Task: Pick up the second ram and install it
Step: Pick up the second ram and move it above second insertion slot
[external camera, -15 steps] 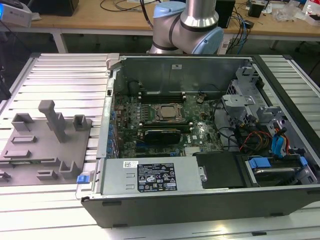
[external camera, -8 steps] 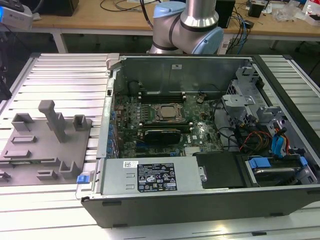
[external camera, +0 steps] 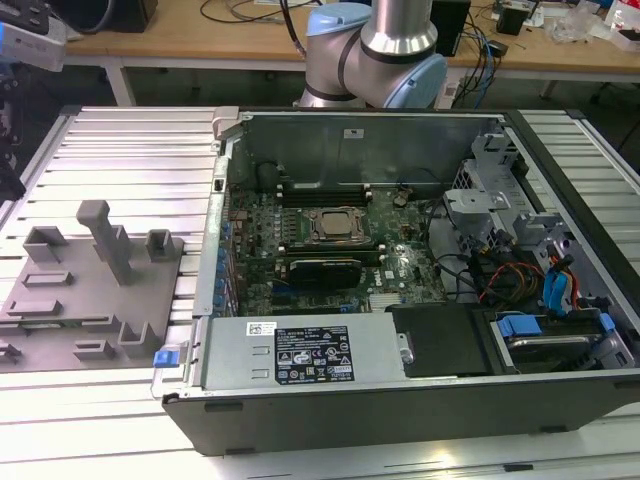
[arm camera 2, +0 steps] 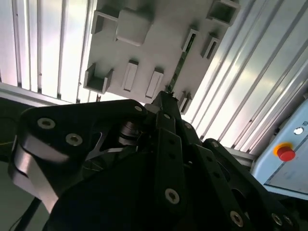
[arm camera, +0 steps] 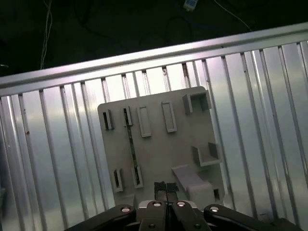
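gripper (arm camera: 165,188): hanging high over the fixture (arm camera: 159,154), fingertips pressed together, nothing pinched, well apart from everything below
ram (arm camera: 131,144): standing on edge in the fixture's slotted holders, a thin dark line in the first wrist view, a green sliver in the second wrist view (arm camera 2: 180,62)
fixture: flat on the ribbed table (arm camera: 57,144), at the exterior view's left of the open case (external camera: 400,400)
progress: pick not yet made, by the look of it; ram untouched
alignment: ram off to one side of the fingertips in the first wrist view, not under them
risk one: closed tips driven down onto the ram's top edge, likely a knock or a chipped board
risk two: a descent off to the side, probably clipping a holder or catching only one end of the stick
risk three: a skewed pinch, likely tilting the ram and jamming it in the holders
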Action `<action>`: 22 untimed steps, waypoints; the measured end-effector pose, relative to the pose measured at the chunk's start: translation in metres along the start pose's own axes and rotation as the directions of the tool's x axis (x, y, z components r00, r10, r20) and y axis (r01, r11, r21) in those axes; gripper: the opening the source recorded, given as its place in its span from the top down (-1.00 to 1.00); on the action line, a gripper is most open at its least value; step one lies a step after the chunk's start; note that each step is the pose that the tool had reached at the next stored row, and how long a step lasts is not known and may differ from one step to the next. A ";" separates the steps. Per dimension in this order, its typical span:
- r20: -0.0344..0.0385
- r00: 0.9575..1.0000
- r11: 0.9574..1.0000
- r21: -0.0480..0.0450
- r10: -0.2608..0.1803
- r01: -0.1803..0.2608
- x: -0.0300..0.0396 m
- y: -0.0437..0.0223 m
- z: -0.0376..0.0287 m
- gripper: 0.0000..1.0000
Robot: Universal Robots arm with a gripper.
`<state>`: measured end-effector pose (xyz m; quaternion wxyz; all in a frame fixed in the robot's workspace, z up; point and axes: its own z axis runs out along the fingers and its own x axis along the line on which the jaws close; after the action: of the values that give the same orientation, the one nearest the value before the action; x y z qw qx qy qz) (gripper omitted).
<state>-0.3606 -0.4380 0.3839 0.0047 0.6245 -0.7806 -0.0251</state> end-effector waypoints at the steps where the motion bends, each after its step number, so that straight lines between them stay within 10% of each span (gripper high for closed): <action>1: 0.001 1.000 1.000 0.000 0.021 -0.021 0.0000 0.0000 0.0000 0.79; 7: 0.001 1.000 1.000 0.000 0.023 -0.023 0.0000 0.0000 0.0001 0.77; 10: 0.001 1.000 1.000 0.001 0.023 -0.023 0.0000 0.0000 0.0001 0.40; 22: 0.001 1.000 1.000 0.001 0.023 -0.023 0.0009 0.0004 0.0106 0.40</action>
<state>-0.3616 -0.4384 0.3732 0.0045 0.6155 -0.7878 -0.0251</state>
